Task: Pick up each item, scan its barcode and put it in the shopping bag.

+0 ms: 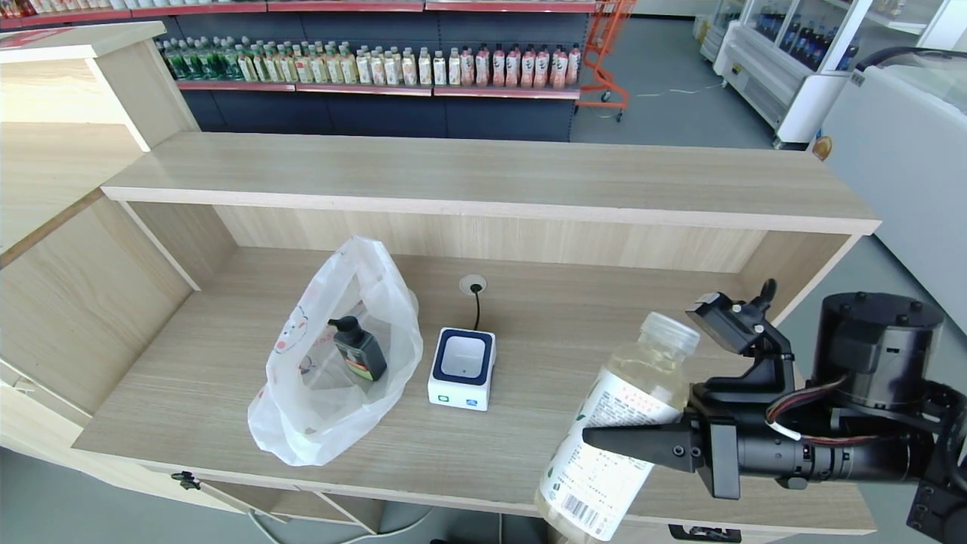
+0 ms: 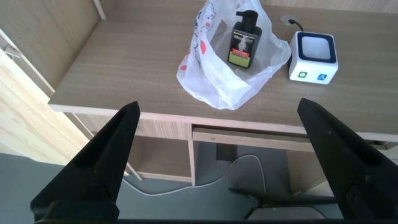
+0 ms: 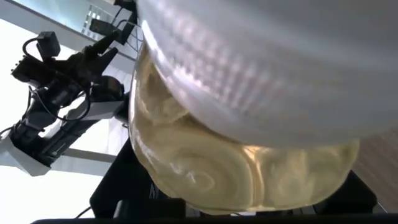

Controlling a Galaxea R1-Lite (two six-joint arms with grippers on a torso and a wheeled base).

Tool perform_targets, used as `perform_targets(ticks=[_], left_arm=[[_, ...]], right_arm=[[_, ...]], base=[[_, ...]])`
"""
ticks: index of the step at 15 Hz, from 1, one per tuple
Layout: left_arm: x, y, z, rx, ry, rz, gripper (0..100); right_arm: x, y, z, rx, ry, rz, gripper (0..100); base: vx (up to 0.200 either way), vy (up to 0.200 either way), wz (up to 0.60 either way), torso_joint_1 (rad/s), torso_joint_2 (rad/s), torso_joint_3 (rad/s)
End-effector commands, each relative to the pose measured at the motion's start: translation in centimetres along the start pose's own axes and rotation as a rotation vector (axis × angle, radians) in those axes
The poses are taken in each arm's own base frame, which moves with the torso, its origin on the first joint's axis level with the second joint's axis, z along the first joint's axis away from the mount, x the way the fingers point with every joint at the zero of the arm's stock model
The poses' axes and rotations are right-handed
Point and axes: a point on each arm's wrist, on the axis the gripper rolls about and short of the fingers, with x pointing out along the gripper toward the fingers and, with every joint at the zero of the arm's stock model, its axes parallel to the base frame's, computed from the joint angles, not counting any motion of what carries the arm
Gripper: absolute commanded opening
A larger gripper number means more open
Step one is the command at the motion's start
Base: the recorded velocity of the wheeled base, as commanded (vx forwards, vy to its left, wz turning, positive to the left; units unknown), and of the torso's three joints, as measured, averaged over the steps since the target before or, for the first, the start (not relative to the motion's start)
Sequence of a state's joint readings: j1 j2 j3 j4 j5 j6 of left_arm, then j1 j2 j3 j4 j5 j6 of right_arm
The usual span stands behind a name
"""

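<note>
Bottle [image 1: 631,393] gripped by right tool [image 1: 613,443].

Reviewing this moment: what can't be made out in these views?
Head view: bottle base, cut off by the lower edge.
Head view: right pincer far finger, behind the bottle.
Head and left wrist views: pump bottle label, too small.
Right wrist view: bottle too close, blurred; grip hidden.
</note>
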State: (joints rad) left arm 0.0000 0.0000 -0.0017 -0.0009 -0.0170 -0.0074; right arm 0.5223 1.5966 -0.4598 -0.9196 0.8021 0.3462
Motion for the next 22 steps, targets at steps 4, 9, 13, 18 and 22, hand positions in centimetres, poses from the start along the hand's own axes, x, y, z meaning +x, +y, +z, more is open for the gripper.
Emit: perform_targets(ticks=[4,9,13,18,22], left_arm=[[0.0,0.0,0.0,0.0,-0.001,0.002,100],[0.0,0.0,0.0,0.0,-0.001,0.0,100],[0.0,0.0,0.0,0.0,-0.001,0.0,100],[0.0,0.0,0.0,0.0,-0.001,0.0,100],[0.0,0.0,0.0,0.0,-0.001,-0.001,100]], right_arm=[[0.0,1.3,0.6,0.033,-0.013,0.035,0],[0.0,1.4,0.7,0.032,-0.018,0.034,0],[-0.2,1.4,0.8,0.028,-0.025,0.027,0],[-1.9,-1.0,1.4,-0.175,-0.094,-0.182,0],[-5.0,-3.3,2.5,-0.414,-0.134,-0.41,0]], base=[[0.0,0.0,0.0,0.0,0.0,0.0],[0.0,0.0,0.0,0.0,0.0,0.0],[0.0,0.0,0.0,0.0,0.0,0.0],[0.0,0.0,0.0,0.0,0.0,0.0],[0.0,0.0,0.0,0.0,0.0,0.0]])
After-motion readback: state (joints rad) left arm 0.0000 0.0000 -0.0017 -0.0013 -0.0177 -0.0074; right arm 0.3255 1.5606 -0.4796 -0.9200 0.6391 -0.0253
